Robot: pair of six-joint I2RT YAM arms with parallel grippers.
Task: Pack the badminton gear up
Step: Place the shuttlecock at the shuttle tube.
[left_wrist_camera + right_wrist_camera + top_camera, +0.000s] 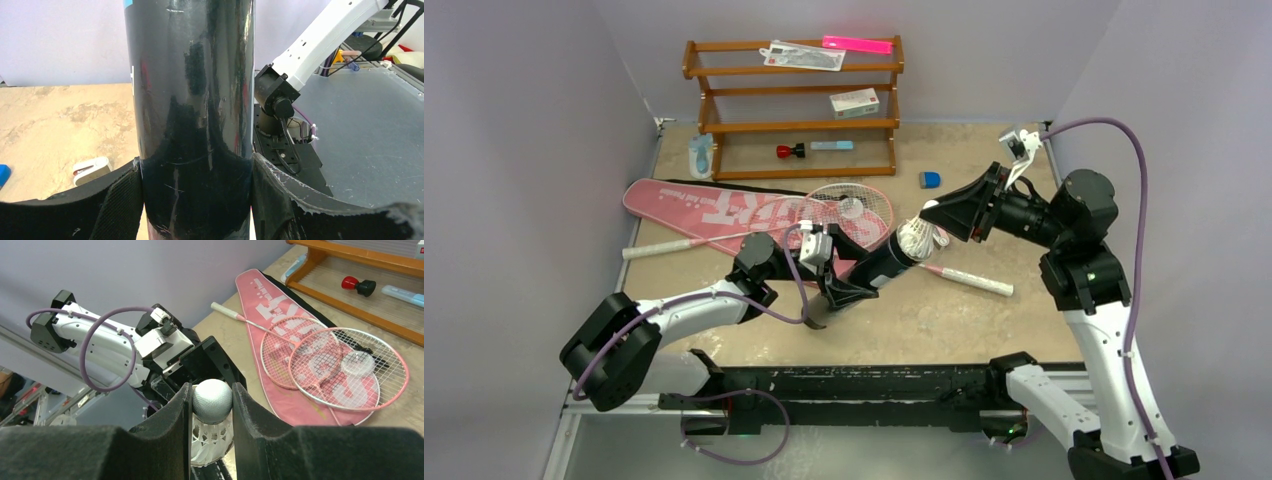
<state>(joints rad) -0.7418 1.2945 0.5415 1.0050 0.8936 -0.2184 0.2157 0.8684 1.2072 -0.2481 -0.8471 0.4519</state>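
Note:
My left gripper (849, 285) is shut on the long black tube (879, 268) and holds it tilted up to the right. In the left wrist view the tube (190, 100) fills the gap between my fingers (120, 200). My right gripper (931, 226) is shut on the round head of a white feather shuttlecock (916, 238), feathers at the tube's upper end. In the right wrist view the shuttlecock (212, 401) sits between both pads. Two pink rackets (854, 205) lie overlapping on the pink SPORT bag (714, 205); they also show in the right wrist view (350, 367).
The brown wooden rack (794, 100) stands at the back with a small white box (854, 102) and small items on it. A blue object (930, 180) lies right of the rack. One white racket handle (974, 280) lies under the tube's end. A round whitish thing (357, 362) rests on the racket strings.

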